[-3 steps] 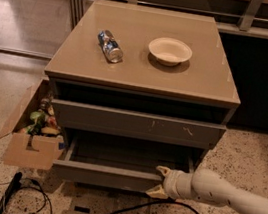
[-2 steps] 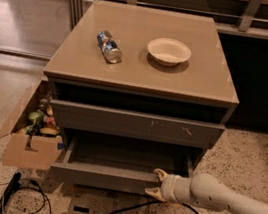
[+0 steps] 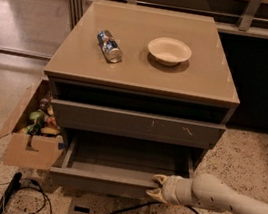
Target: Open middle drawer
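The middle drawer (image 3: 107, 181) is sitting partly drawn out of the cabinet (image 3: 142, 87), below the scratched upper front (image 3: 136, 124). Its long axis is running from 9 to 3 o'clock and its grey tray is showing. The pincer (image 3: 156, 187) is reaching in from 3 o'clock and pinching the drawer's front panel near its right end, so any further opening is judged to be calling for a straight pull toward 6 o'clock. The arm is running out of view at 4 o'clock, the lowest front is being hidden beneath the open drawer, and the tray's rear is lying in shadow.
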`<action>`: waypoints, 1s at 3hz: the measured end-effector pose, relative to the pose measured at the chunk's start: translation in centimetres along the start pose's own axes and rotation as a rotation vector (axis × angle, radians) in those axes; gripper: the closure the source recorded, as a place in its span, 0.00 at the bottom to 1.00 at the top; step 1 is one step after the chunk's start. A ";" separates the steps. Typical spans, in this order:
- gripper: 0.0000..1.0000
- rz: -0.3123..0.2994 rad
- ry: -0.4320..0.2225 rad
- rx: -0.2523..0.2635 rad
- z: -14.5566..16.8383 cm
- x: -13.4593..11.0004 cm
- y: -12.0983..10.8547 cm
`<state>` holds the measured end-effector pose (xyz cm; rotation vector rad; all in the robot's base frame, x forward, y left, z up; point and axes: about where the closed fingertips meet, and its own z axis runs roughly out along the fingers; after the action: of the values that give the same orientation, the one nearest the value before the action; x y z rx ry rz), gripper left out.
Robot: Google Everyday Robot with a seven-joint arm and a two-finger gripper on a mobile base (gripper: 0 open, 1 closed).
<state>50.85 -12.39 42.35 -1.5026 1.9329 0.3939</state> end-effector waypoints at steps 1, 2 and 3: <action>1.00 -0.019 -0.008 0.016 -0.5 -0.4 0.3; 0.83 -0.019 -0.008 0.016 -0.5 -0.4 0.3; 0.61 -0.019 -0.008 0.016 -0.5 -0.4 0.3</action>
<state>50.52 -12.26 42.96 -1.5056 1.9094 0.3745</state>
